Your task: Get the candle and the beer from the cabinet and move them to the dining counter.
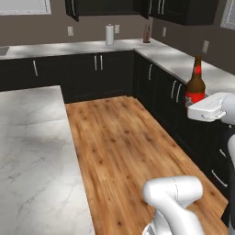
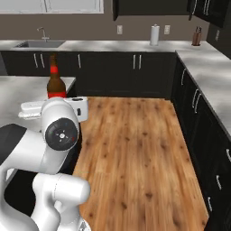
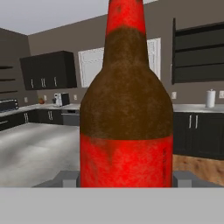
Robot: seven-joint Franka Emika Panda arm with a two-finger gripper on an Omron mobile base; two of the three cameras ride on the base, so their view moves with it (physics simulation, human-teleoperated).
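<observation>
The beer is a dark brown bottle with a red label and a red-banded neck. It stands upright above the white hand, over the wood floor. My gripper is shut on its lower body. From the other side, the beer rises in front of the dining counter, with my gripper beneath it. Up close, the beer sits between my two grey fingertips. The dining counter spreads at the left. Black upper cabinets hang at the top right. The candle is out of view.
An L-shaped marble worktop on dark lower cabinets runs along the far and right walls. It carries a paper towel roll and a knife block. A sink sits at the far left. A wood floor aisle lies between island and cabinets.
</observation>
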